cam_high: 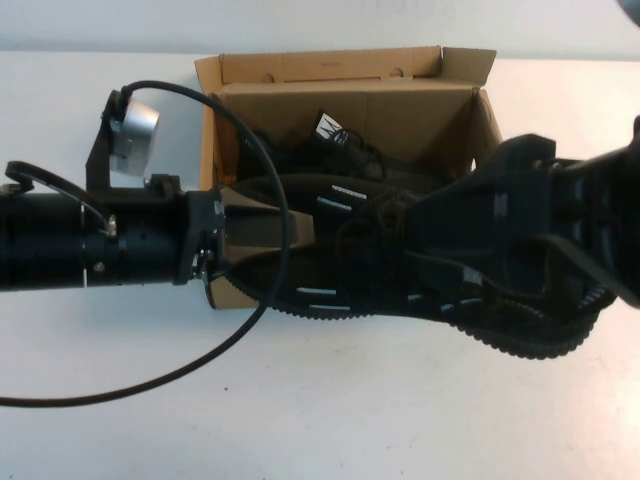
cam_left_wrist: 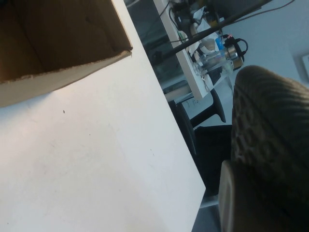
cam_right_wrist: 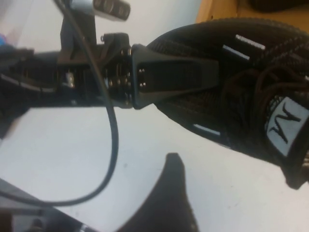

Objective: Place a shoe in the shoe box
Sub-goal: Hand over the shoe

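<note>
In the middle of the high view, the shoe (cam_high: 345, 262) hangs above the front edge of the shoe box (cam_high: 455, 62), held by the left arm alone. It lies lengthwise across the frame, its toe toward the left and its heel toward the right, partly over the box opening and partly over the white table (cam_high: 320, 400) in front of it.

The left gripper (cam_high: 262, 240) comes in from the left edge of the frame, and its fingers are closed on the toe: one finger lies flat along the top of the toe in the right wrist view, and the sole fills the lower right of the left wrist view.

The right gripper (cam_high: 440, 235) reaches in from the right edge and sits over the heel and collar end. It is not yet carrying that end: its fingers are open.

The box stands open in the upper centre, flap raised at the back. A second black shoe (cam_high: 325, 140) with a white tongue label already lies inside, toward the back wall.

As a judgement, the task is past halfway: the shoe is lifted and brought to the box, but not yet in it. What remains is to shift it back over the opening, lower it beside the other shoe, and let go.
</note>
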